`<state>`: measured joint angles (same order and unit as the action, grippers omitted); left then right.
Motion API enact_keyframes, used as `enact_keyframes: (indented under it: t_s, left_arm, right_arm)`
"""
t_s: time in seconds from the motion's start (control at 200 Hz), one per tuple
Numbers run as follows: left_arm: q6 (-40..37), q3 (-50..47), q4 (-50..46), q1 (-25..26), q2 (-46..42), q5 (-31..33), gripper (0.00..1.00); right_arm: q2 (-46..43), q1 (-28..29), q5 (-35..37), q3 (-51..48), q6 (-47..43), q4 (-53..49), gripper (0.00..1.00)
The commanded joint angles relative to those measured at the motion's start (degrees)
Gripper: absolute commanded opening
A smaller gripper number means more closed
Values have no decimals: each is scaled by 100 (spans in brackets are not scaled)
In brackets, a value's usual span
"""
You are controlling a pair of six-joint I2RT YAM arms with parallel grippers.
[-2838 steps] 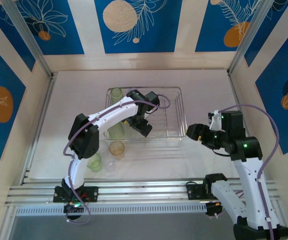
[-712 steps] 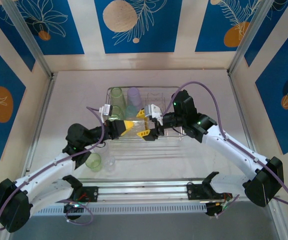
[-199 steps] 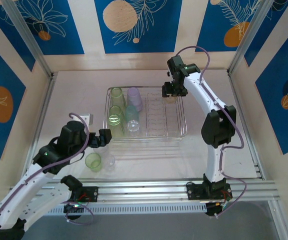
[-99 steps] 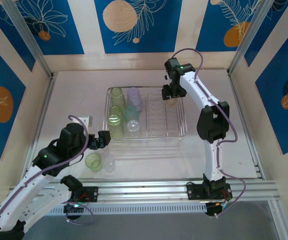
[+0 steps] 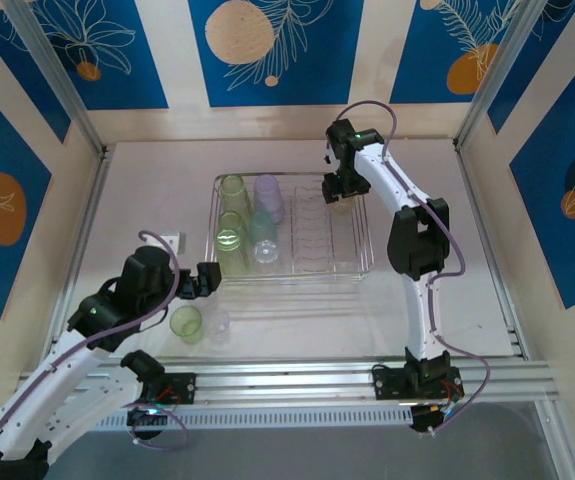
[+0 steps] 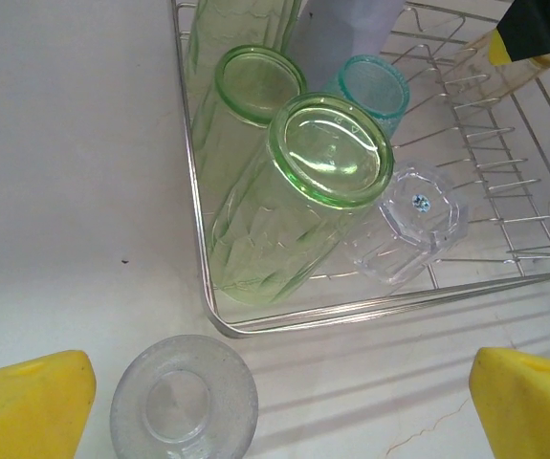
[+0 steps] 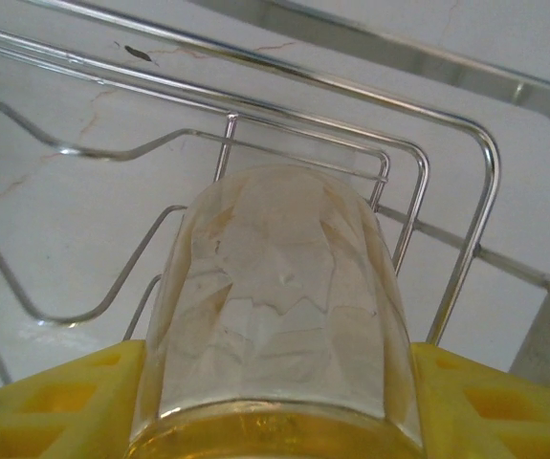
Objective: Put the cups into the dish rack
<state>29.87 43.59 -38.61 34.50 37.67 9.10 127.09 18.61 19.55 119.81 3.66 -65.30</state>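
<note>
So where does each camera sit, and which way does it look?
Top: high behind the robot, looking down on the left arm, right arm and dish rack.
Left wrist: on the left arm, facing down at green cups in the rack; yellow fingertips frame it.
Right wrist: looks along the right claw at the amber cup it holds.
Shared: top and left wrist both show the green cups.
</note>
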Motion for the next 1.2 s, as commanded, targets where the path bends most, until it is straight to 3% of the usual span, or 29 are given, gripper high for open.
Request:
enact_keyframes:
  t_s: [0.0, 0.68, 1.196]
  left_arm:
    - [27, -35, 38, -31, 54, 96, 100]
    - [159, -166, -23, -31, 43, 285, 100]
    - [212, -186, -92, -31, 0, 346, 100]
  right_arm:
    - [175, -33, 118, 140, -262, -4, 25]
    - [405, 82, 204, 60, -768, 629, 68]
    - [309, 92, 437, 337, -729, 510, 87]
